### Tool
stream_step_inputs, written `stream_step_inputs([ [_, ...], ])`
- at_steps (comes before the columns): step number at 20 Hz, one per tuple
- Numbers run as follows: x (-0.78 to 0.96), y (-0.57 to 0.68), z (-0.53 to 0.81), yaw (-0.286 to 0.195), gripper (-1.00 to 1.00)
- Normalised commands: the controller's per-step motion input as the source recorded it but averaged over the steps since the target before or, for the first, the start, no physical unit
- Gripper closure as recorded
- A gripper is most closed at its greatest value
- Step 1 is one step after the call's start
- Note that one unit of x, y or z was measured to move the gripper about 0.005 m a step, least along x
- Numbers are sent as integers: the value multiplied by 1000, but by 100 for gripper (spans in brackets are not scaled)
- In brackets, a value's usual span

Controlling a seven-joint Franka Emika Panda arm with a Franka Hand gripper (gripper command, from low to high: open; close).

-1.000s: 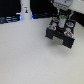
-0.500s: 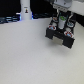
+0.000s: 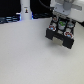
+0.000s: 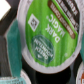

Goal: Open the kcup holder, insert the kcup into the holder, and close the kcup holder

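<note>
The gripper has moved down since the earlier frames: it hangs low over the black box-shaped kcup holder (image 3: pixel 62 34). Whether its fingers are spread or clenched cannot be told. Close beneath the wrist camera, the small white green-topped kcup (image 4: pixel 47 36) sits blurred among neighbouring pods.

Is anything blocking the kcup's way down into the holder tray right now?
Nothing visible does. The kcup fills the wrist view right over the kcup holder, with the gripper directly above the tray; the slot beneath is hidden by the cup.
</note>
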Motion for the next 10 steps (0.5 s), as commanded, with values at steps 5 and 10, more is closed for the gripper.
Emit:
stream_step_inputs([
  [5,90,83,187,58,-100],
  [10,141,-7,317,78,-100],
])
